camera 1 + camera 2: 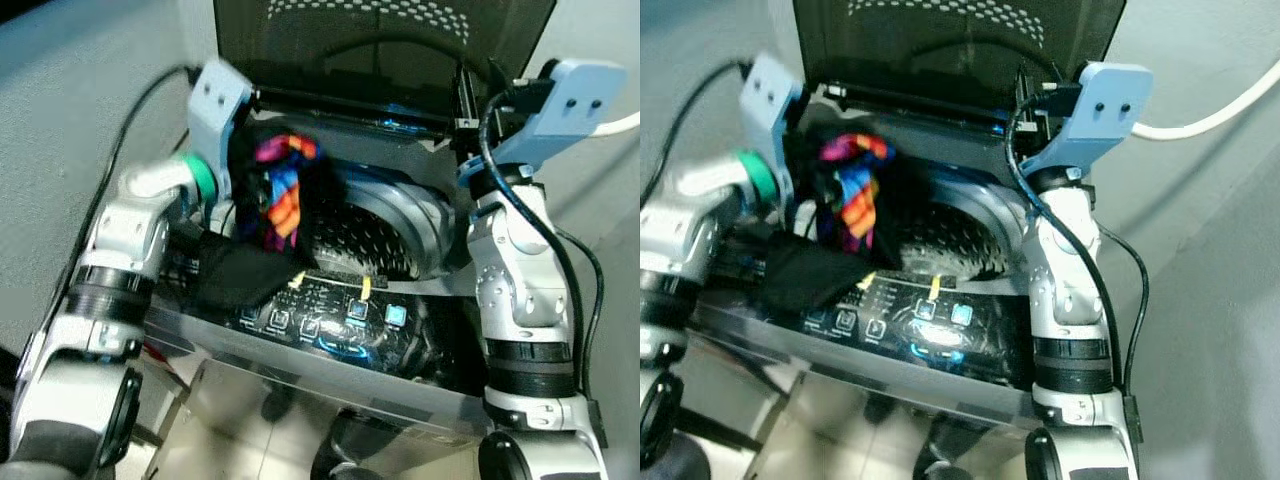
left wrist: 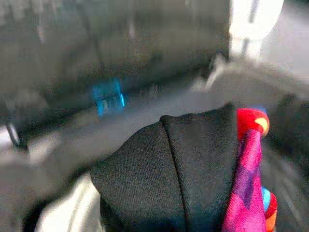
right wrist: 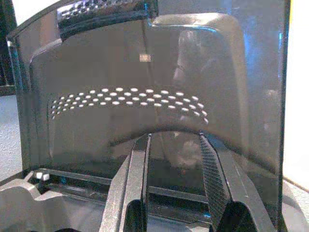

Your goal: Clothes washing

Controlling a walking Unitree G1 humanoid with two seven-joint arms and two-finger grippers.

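— Over the washer [image 1: 330, 330], lid [image 1: 385, 40] up, how far has it got?

— Loading, I'd say. The drum [image 1: 365, 240] looks nearly bare, so the wash hasn't begun.

— And the clothes?

— A dark bundle with a rainbow-striped piece [image 1: 282, 190] hangs at the drum's left rim, pinched in the left hand [image 1: 245, 165]; some black cloth [image 1: 240, 272] lies draped on the control panel.

— The right hand [image 3: 174, 183]?

— Fingers spread, holding nothing, near the lid.

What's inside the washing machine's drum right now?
The visible part of the perforated metal drum looks bare. The colourful striped and black clothes in the left gripper hang over its left side, hiding the rest and the bottom.
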